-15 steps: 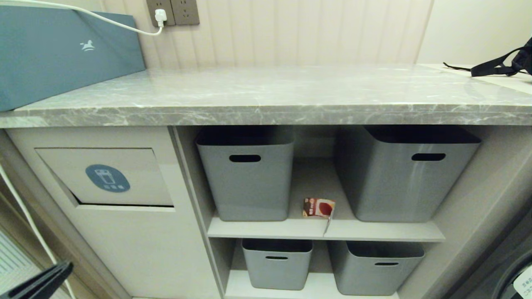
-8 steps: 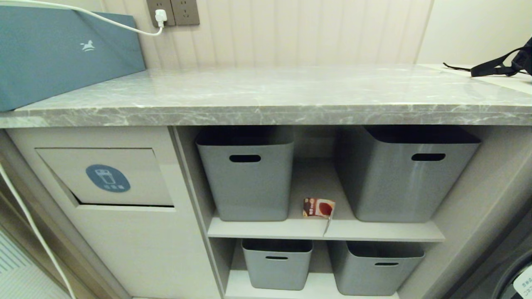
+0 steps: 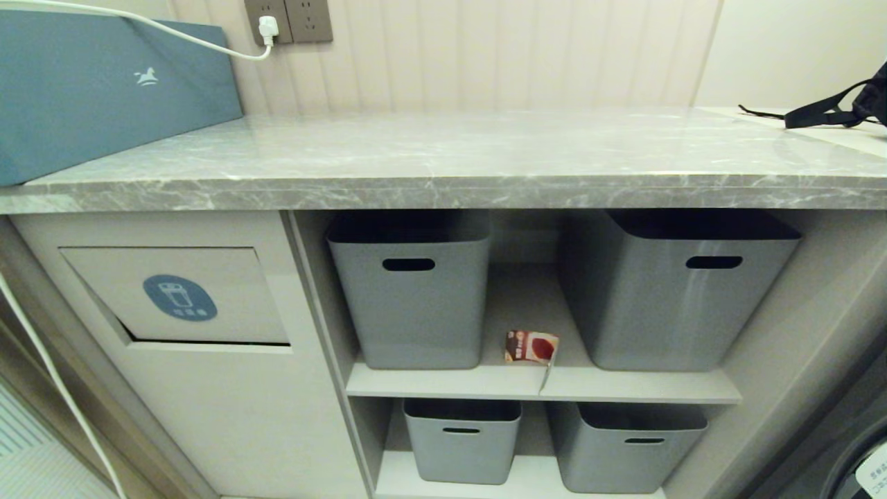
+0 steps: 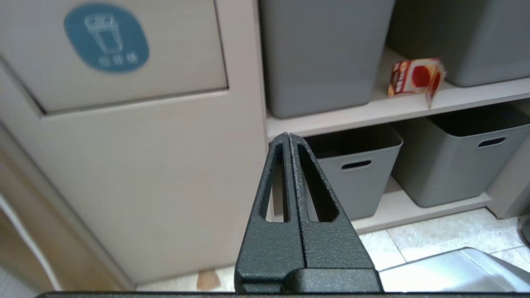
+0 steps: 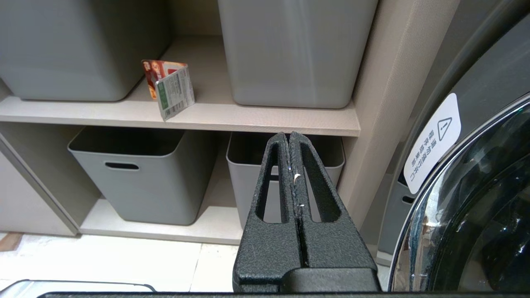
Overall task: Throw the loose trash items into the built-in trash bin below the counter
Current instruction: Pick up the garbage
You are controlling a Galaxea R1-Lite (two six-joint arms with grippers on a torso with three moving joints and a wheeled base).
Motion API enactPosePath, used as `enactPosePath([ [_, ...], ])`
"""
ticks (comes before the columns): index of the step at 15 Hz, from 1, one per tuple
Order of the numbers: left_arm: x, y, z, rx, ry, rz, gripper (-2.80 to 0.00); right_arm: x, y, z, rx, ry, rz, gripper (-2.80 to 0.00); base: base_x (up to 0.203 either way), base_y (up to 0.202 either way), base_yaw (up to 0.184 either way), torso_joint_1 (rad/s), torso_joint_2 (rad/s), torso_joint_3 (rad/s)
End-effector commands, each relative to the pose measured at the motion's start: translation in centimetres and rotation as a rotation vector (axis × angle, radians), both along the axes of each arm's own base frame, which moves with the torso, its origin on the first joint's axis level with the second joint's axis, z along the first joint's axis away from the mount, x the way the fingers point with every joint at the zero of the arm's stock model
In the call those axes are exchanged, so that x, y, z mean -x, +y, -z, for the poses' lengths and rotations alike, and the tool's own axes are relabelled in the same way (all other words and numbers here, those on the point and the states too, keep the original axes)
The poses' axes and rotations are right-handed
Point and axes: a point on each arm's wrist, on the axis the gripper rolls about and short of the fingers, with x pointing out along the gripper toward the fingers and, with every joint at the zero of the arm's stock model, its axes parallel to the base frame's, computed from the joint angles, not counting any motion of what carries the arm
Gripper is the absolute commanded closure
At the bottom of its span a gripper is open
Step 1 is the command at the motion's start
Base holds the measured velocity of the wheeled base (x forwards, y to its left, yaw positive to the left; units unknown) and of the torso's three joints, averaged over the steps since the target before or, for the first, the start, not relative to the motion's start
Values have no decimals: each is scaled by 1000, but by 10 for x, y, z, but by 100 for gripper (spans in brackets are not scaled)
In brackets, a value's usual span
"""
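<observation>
The long grey marble-look stone counter (image 3: 457,156) with white veins runs across the wall, a big teal box (image 3: 104,90) standing at its left end and a black strap (image 3: 824,111) lying at its far right corner. Below its thick front edge, on the left, the beige cabinet front carries the built-in trash bin (image 3: 173,294), a beige rectangular flap with a round blue sticker showing a white bin icon; the flap sits shut with a thin dark gap along its lower edge. To the right of it, open shelves hold four grey plastic tubs (image 3: 412,291) with slot handles, two on each level.

On the upper shelf (image 3: 624,388), in the gap between the two large tubs and close to the shelf's front edge, stands the small red-brown and white cardboard carton (image 3: 530,346), one flap hanging open over the edge. No wrapper shows.

The left gripper (image 4: 288,136) hangs low in front of the cabinet, its black fingers pressed together on nothing, the carton well apart and up on the shelf. The right gripper (image 5: 289,135) hangs below the shelf's right part, its fingers together too, empty.

A second ago the left gripper's tip showed in the lower left corner of the head view; now it is gone from there.
</observation>
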Motion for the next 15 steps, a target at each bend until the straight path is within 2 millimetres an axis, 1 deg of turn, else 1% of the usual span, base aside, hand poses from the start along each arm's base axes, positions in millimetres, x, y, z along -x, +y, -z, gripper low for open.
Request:
enactPosePath([
  [1,2,1,1,6,35,-43,0,0,0,0,0,0,-1,0,0,0,0,0,0,0],
  [4,5,2,2,29,120,-96,0,0,0,0,0,0,-1,0,0,0,0,0,0,0],
  [15,5,2,2,18,113,-85,0,0,0,0,8,-1,-1,0,0,0,0,1,-4,-2],
])
